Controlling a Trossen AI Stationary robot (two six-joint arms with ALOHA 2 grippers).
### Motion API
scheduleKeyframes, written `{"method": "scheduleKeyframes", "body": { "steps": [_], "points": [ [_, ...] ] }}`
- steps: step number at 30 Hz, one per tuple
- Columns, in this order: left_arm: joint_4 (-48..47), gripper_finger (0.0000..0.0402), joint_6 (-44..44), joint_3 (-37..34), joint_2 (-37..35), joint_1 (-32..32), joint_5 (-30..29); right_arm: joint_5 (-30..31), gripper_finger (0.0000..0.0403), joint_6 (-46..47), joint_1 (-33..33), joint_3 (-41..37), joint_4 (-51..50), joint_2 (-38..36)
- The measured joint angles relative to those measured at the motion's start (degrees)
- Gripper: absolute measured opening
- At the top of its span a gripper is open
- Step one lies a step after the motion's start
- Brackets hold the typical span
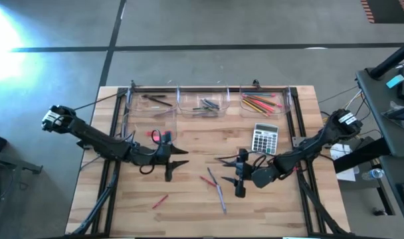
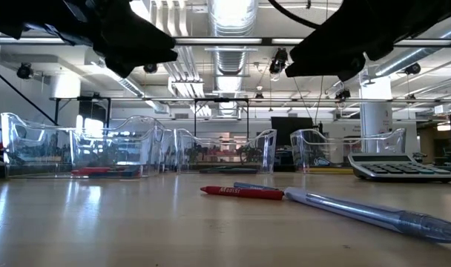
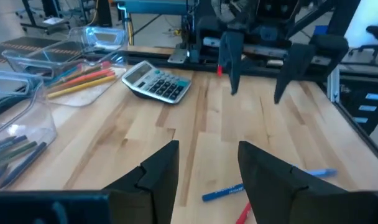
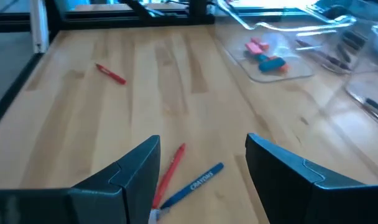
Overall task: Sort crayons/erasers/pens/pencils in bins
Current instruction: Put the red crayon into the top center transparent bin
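Both my grippers hover open and empty over the middle of the table, facing each other. My left gripper (image 1: 179, 159) (image 3: 207, 177) is left of centre. My right gripper (image 1: 228, 172) (image 4: 201, 168) is right of centre. Between and under them lie a red crayon (image 4: 170, 167), a blue crayon (image 4: 194, 184) and a clear pen (image 1: 219, 194) flat on the wood. Another red crayon (image 1: 160, 200) lies nearer the front. Pink and blue erasers (image 4: 263, 55) lie in a clear bin (image 1: 139, 129) at the left. Pencils (image 1: 260, 103) lie in the far right bin (image 1: 263, 99).
Two more clear bins (image 1: 152, 101) (image 1: 203, 103) stand along the far edge, holding dark sticks. A grey calculator (image 1: 265, 138) lies right of centre, just beyond my right gripper. A dark metal frame (image 1: 208, 86) borders the table's far edge and sides.
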Motion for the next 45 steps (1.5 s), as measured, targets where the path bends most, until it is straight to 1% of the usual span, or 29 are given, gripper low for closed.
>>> {"method": "scheduleKeyframes", "body": {
  "steps": [4,8,16,19,22,24,26,29,31,35,41,45],
  "points": [
    [3.2,0.0151,1.5,0.0,2.6,0.0,0.7,-0.6,0.0223,-1.7,0.1,-0.3,0.5,-1.5],
    [3.2,0.0151,1.6,0.9,4.5,0.0,1.2,-0.4,0.0223,-2.2,0.2,-3.4,2.8,-5.3],
    [3.7,0.0151,1.7,2.7,7.1,0.1,3.2,0.1,0.0223,-1.6,0.3,-16.7,21.7,-10.0],
    [3.8,0.0151,1.7,3.3,8.2,0.2,3.9,0.5,0.0223,-1.7,0.3,-19.7,27.5,-10.3],
    [4.0,0.0151,2.1,4.9,10.2,0.5,4.8,1.5,0.0223,-2.9,0.3,-21.3,30.9,-10.5],
    [3.8,0.0151,3.0,6.2,12.0,0.7,6.0,2.3,0.0223,-3.9,0.3,-21.6,31.1,-10.5],
    [3.7,0.0151,3.3,7.3,13.8,0.7,8.6,3.1,0.0223,-5.0,0.2,-21.5,31.1,-10.4],
    [3.5,0.0151,5.0,9.7,17.0,0.8,12.6,3.2,0.0223,-6.5,0.0,-20.9,31.1,-10.4],
    [3.1,0.0151,5.6,10.8,18.6,0.8,14.1,3.1,0.0223,-7.2,-0.1,-20.4,31.3,-10.4],
    [2.8,0.0151,5.7,12.6,21.6,0.9,15.1,3.1,0.0223,-7.6,-0.1,-20.0,31.2,-10.5],
    [2.7,0.0151,5.9,14.3,25.8,1.1,19.5,3.1,0.0224,-6.9,-0.1,-19.9,31.2,-10.4],
    [0.0,0.0151,7.2,16.5,28.5,1.1,21.5,3.1,0.0224,-6.6,-0.1,-19.9,31.2,-10.4]
  ]
}}
